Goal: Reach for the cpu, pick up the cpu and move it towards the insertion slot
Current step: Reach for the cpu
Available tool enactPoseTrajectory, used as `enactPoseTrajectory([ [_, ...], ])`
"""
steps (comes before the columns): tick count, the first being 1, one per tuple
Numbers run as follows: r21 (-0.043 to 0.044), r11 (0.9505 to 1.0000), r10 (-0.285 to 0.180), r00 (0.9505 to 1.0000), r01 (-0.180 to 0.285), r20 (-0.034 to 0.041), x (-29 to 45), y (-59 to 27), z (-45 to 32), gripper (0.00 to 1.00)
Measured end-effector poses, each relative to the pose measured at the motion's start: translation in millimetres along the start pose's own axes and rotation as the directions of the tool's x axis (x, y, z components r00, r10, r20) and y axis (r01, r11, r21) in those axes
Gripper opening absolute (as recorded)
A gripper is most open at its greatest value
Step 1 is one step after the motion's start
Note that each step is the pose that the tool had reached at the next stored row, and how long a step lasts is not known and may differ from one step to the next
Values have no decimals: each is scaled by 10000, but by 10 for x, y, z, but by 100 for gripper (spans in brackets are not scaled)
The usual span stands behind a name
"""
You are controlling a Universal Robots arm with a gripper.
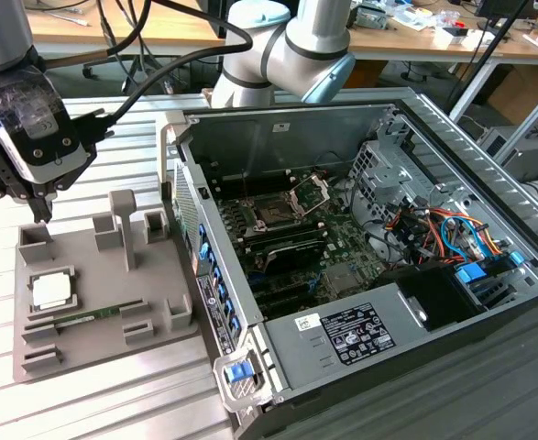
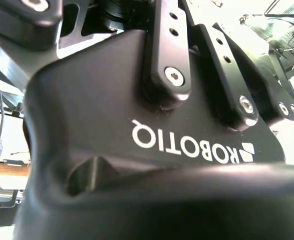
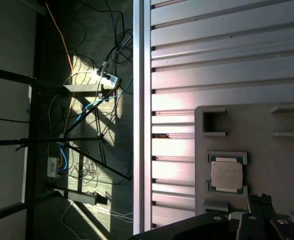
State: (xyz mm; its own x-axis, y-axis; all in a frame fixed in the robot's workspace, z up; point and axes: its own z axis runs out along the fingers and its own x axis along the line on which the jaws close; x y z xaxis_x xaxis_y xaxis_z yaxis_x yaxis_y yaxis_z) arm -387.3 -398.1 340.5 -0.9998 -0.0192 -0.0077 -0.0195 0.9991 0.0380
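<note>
The jaws of the black gripper (image 1: pixel 38 206) are pressed together; nothing is seen held in them. The gripper is poised above a corner of the grey moulded holder plate (image 1: pixel 104 275), clear of its surface. The thin, square, silver-cream cpu (image 1: pixel 50 291) is seated in a shallow walled pocket of that plate, near the plate edge turned away from the open grey computer case (image 1: pixel 378 330). It is seen from above in the first wrist view (image 3: pixel 226 175).

A long green memory stick (image 1: pixel 85 316) is laid in a groove of the plate just beside the pocket, and upright grey posts (image 1: pixel 122 225) are set between the pocket and the case. The plate is carried on a ribbed aluminium tabletop (image 1: pixel 113 403). The square dark insertion slot (image 1: pixel 273 213), with its silver frame raised, is found inside the case, well apart from the plate.

Several failures can be foreseen:
- A descent that is off-centre could bring a jaw onto the pocket wall, so that the chip is tipped or missed.
- Little of the chip's edge is exposed, so a shallow pinch could be lost in transit.
- On a low path, the posts or the case wall could be struck.
</note>
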Motion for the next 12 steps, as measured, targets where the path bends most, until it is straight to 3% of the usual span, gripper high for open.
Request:
enactPoseTrajectory([
  [12, 0, 10000, 0, 10000, 0, 3, 6, -1, 19, 11],
])
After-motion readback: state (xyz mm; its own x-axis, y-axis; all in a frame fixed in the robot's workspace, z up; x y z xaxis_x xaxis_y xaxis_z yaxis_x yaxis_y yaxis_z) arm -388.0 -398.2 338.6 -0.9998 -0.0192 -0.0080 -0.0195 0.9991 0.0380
